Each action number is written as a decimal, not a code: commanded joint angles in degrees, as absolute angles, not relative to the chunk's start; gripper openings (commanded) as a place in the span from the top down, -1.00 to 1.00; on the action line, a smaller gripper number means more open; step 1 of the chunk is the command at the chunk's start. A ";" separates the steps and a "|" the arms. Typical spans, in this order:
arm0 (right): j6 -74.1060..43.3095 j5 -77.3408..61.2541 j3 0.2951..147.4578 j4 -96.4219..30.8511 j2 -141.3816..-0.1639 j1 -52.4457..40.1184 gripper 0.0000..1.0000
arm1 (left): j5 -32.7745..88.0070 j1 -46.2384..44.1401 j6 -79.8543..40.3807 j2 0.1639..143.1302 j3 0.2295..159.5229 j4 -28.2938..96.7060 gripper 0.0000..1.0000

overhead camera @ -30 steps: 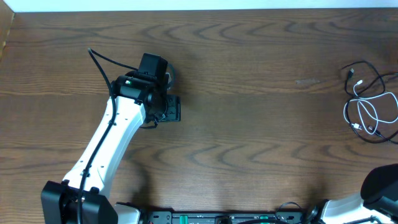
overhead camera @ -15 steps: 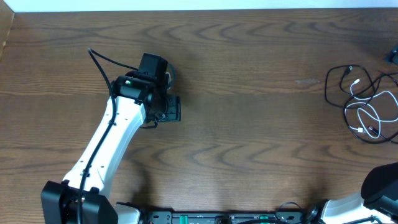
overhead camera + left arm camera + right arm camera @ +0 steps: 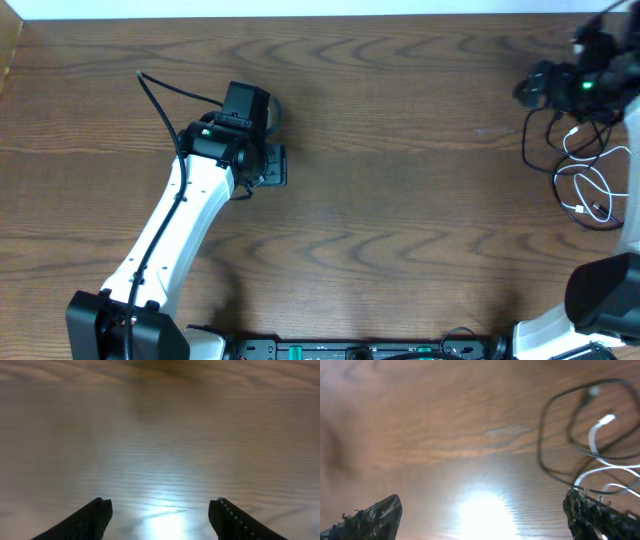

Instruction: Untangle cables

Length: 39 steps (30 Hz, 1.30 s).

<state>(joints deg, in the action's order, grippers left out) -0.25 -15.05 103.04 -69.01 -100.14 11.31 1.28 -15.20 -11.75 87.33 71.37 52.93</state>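
Jaws apart on left gripper (image 3: 160,505) and right gripper (image 3: 482,497); cables (image 3: 583,170) thin, black and white, loosely looped together.

We see a dark wood-grain table (image 3: 400,220) filling the frame, a pale scuff (image 3: 492,130) at upper right, and a white strip (image 3: 300,7) along the top edge.
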 commanded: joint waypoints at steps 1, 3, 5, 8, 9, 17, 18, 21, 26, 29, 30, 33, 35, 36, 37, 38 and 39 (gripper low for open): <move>2.26 -10.48 102.19 -70.13 -100.44 6.79 -0.99 | -6.11 -14.44 -11.68 86.94 71.94 54.46 -0.36; 2.24 -8.21 101.41 -70.72 -100.44 4.14 -0.98 | -6.09 -13.37 -12.43 86.94 71.94 55.72 -0.36; 2.24 -6.70 100.29 -70.98 -100.44 1.85 -0.99 | -6.07 -11.62 -14.52 86.94 71.94 57.60 -0.36; 1.74 -6.33 97.38 -70.89 -100.44 -0.78 -0.99 | -5.76 -8.36 -17.34 86.94 71.94 60.90 -0.36; 0.99 -6.35 96.40 -70.85 -100.44 -1.26 -0.99 | -5.13 -7.49 -17.54 86.94 71.94 61.80 -0.36; -5.19 -6.87 85.17 -69.82 -100.40 -2.46 -0.98 | 2.33 -3.92 -12.03 86.94 71.94 68.79 -0.36; -5.17 -7.03 83.94 -69.63 -100.40 -2.46 -0.98 | 3.64 -3.92 -11.27 86.91 71.88 69.08 -0.36; -5.15 -7.01 80.64 -69.04 -100.31 -2.46 -0.99 | 4.29 -3.92 -11.14 86.89 71.48 70.17 -0.93; -5.61 -7.03 76.03 -67.85 -99.11 -2.48 -0.99 | 4.29 -3.92 -11.18 86.13 69.67 71.55 -0.95; -6.44 -7.01 73.76 -67.00 -97.03 -2.79 -0.98 | 4.29 -3.92 -11.18 83.61 67.00 70.83 -0.96; -6.61 -7.01 72.84 -66.39 -95.94 -3.07 -0.99 | 4.29 -3.92 -11.18 82.37 66.04 70.37 -0.95; -6.85 -6.96 69.21 -62.98 -91.35 -4.47 -0.99 | 4.29 -3.92 -11.16 77.06 62.52 67.96 -0.96; -7.62 -6.72 66.13 -59.64 -87.35 -5.67 -0.98 | 4.27 -3.92 -11.14 72.51 60.03 65.89 -0.96; -8.19 -6.24 64.51 -57.91 -85.21 -6.33 -0.98 | 4.27 -3.92 -11.03 70.04 58.85 64.99 -0.96; -8.32 -5.91 62.52 -55.75 -82.54 -7.16 -0.99 | 4.29 -3.92 -10.87 67.42 57.74 63.96 -0.96; -8.29 -5.89 61.01 -54.04 -80.55 -7.75 -0.98 | 4.32 -3.92 -10.48 64.82 56.62 62.89 -0.96; -8.25 -5.54 59.16 -51.86 -78.06 -8.54 -0.98 | 4.32 -3.92 -9.93 62.13 55.48 61.78 -0.96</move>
